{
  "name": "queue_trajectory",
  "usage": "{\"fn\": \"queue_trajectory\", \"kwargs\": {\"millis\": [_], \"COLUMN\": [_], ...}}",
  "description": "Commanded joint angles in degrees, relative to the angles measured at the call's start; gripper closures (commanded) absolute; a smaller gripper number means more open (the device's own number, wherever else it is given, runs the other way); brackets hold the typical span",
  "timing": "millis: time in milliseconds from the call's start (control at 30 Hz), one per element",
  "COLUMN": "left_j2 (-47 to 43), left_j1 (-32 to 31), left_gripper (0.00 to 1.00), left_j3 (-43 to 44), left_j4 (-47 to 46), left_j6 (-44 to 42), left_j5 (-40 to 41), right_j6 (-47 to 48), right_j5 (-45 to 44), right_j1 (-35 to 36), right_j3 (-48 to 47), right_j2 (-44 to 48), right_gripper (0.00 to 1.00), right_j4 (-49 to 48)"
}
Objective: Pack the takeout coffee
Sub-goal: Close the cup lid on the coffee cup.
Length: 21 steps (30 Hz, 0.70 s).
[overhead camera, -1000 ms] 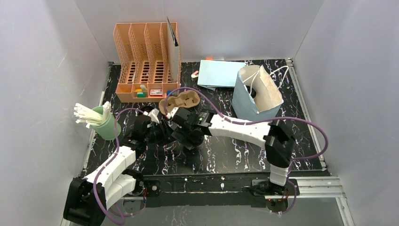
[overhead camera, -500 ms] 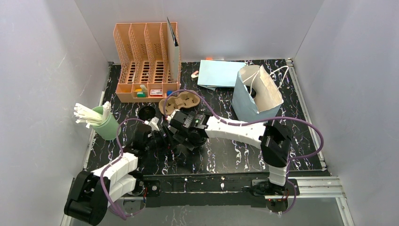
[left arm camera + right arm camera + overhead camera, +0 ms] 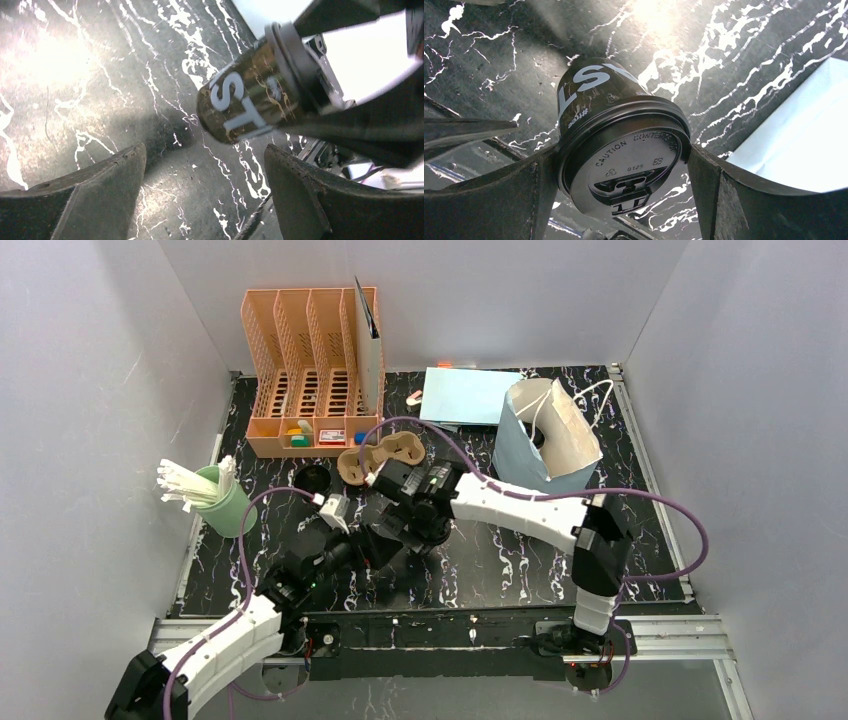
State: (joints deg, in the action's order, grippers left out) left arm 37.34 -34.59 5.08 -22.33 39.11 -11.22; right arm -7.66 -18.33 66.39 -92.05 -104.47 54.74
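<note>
COFFEE RUN: The right pincer [image 3: 624,167] is clamped on a takeout coffee cup [image 3: 245,102] at its black lid [image 3: 629,150], one finger on each side of the rim. The cup is tilted and seems clear of the bench [image 3: 75,75], w/ its shadow below. The left pincer [image 3: 205,187] sits just under it, jaws wide apart & empty. What looks like a 2nd lidded cup [image 3: 312,478] stands on the bench near the pulp carrier [image 3: 380,455]. The blue bag [image 3: 545,455] is well apart, back right. The held cup is prob. light, thin-walled paper, glossy & easily dented mid-body. Safest hold is across the rim band, where the lid & rolled lip stiffen it. Too hard a squeeze could pop the lid. Full or empty: can't tell.
</note>
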Motion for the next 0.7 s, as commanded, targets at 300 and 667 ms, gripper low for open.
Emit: {"fn": "queue_trajectory", "kwargs": {"millis": [300, 667], "left_j2": [-1.76, 13.21], "left_j1": [-8.73, -11.92], "left_gripper": [0.08, 0.02], "left_j3": [-9.92, -5.18], "left_j4": [-27.53, -36.61], "left_j6": [-31.53, -42.02], "left_j5": [2.18, -2.10], "right_j6": [1.31, 1.99], "right_j5": [12.07, 17.98], "right_j1": [-6.32, -6.33], "right_j3": [-1.36, -3.56], "right_j2": [10.04, 8.19], "right_gripper": [0.05, 0.06], "right_j4": [3.83, 4.82]}}
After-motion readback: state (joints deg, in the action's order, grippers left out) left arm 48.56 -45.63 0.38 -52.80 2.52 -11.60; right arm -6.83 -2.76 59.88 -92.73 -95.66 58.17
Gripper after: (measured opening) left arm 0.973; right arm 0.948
